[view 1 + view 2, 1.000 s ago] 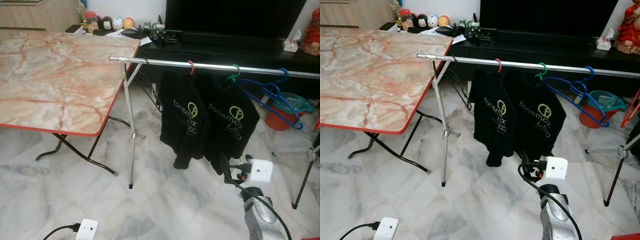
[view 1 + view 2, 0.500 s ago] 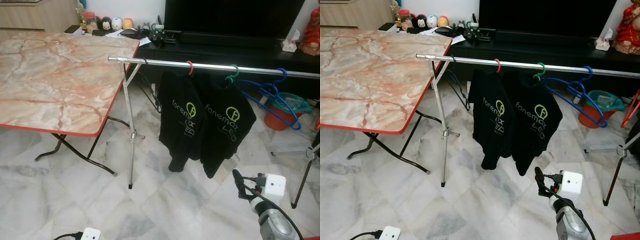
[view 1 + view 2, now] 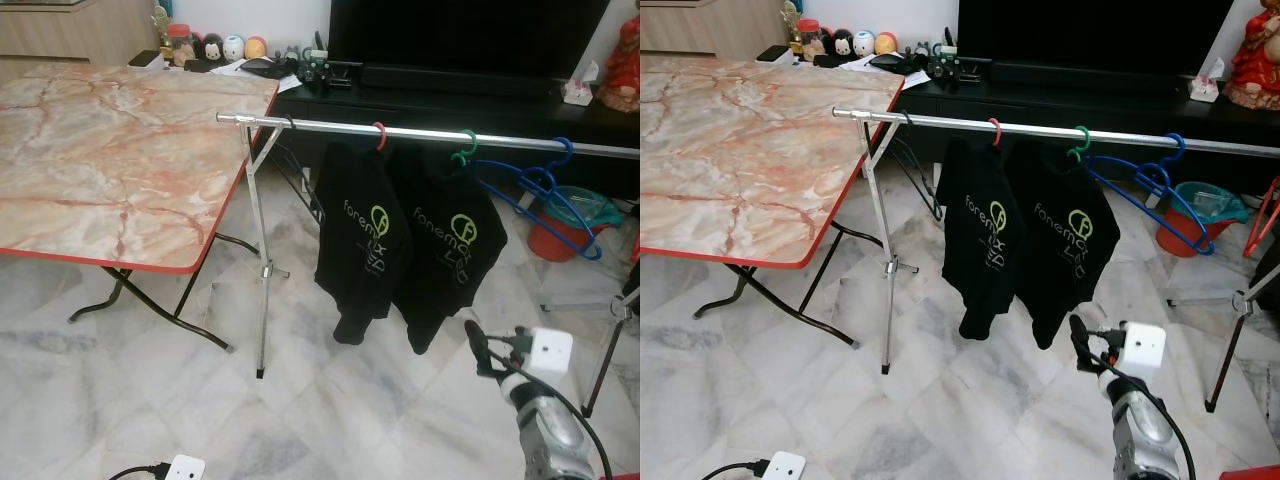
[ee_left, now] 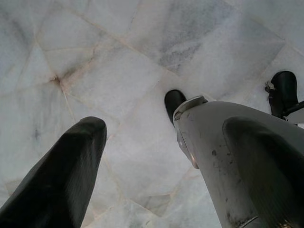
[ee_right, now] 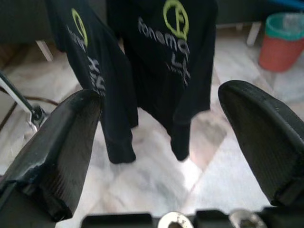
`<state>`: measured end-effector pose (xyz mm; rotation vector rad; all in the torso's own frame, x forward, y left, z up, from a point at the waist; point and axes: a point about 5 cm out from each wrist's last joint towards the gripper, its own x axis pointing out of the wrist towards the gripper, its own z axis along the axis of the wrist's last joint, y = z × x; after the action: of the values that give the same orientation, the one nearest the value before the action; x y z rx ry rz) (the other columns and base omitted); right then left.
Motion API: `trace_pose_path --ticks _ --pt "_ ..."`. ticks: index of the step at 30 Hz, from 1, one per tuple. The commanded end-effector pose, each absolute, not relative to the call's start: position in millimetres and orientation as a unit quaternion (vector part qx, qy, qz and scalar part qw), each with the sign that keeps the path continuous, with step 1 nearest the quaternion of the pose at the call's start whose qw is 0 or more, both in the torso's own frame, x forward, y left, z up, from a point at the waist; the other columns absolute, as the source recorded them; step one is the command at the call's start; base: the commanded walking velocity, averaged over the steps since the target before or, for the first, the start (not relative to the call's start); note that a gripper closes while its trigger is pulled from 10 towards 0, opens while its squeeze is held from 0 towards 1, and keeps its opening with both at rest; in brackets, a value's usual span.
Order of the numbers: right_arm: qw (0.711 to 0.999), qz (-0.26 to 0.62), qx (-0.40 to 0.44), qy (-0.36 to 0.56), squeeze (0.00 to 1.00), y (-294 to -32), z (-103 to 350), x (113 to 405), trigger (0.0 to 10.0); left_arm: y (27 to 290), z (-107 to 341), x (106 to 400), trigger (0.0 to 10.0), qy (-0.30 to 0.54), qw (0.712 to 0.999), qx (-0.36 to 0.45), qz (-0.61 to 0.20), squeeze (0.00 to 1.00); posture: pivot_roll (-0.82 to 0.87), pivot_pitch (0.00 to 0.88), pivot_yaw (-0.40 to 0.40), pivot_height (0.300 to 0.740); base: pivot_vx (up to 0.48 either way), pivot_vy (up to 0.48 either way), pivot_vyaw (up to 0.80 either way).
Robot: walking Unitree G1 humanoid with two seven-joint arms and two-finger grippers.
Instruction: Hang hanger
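Hangers hang on the rail (image 3: pixel 430 133): a red one (image 3: pixel 381 134) and a green one (image 3: pixel 467 146), each with a black shirt (image 3: pixel 362 240), and beside them empty blue hangers (image 3: pixel 548 190). Right gripper (image 5: pixel 164 142) is low in front of the shirts — its fingers (image 5: pixel 57 142) wide apart and holding nothing. Left gripper (image 4: pixel 161 156) points down at the marble floor (image 4: pixel 118 71), fingers apart too. A marble table (image 3: pixel 110 150) stands left of the rail.
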<state>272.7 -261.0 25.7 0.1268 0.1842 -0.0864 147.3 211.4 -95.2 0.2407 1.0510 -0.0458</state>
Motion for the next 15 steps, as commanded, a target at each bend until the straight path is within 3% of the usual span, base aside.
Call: trace_pose_path --ticks 1,15 --pt "0.995 -0.041 0.056 0.073 0.0 -258.9 33.9 279.3 10.0 212.6 -97.1 141.5 10.0 0.507 0.853 0.12 -0.029 0.0 -0.1 0.0 -0.054 0.74 0.0 0.0 0.0" --pt "0.997 -0.039 0.048 0.038 0.0 -254.0 46.8 279.8 10.0 213.2 -96.8 141.7 10.0 0.506 0.854 0.121 -0.029 0.0 -0.1 0.0 -0.054 0.74 0.0 -0.018 0.0"
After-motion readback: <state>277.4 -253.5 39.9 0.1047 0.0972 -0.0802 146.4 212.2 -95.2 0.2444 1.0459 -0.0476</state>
